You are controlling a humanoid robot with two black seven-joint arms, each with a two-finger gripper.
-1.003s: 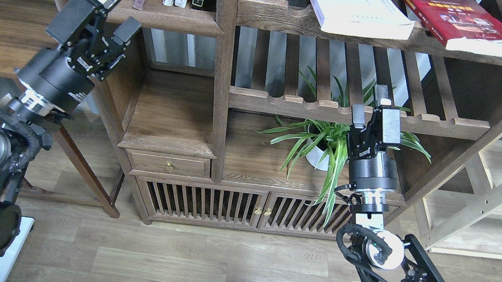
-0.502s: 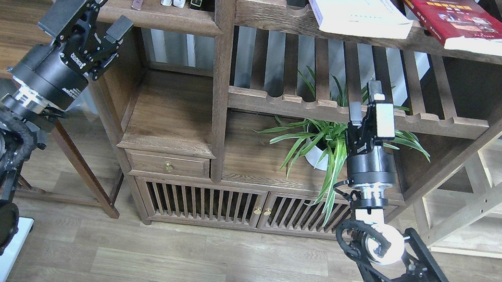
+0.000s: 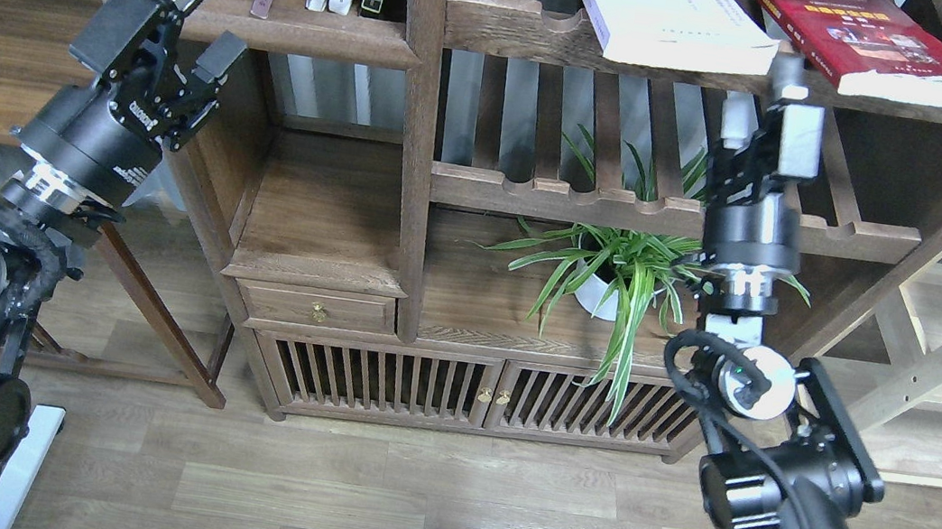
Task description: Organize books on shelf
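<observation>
The right end effector (image 3: 770, 99) has risen from beside the plant (image 3: 616, 270) to just under the slatted surface (image 3: 511, 29) carrying the white book (image 3: 672, 13) and red book (image 3: 865, 34), so a reach for one is probably starting. Its fingers are standing wide apart, empty; the left end effector (image 3: 198, 19) is hanging open, empty. Both books are lying flat, long axes running back-left to front-right, page edges overhanging the front rail.

White lettering on the body of the left tool (image 3: 193, 23) is too small to read; print on the white book (image 3: 672, 13) and red book (image 3: 865, 34) is likewise illegible.
</observation>
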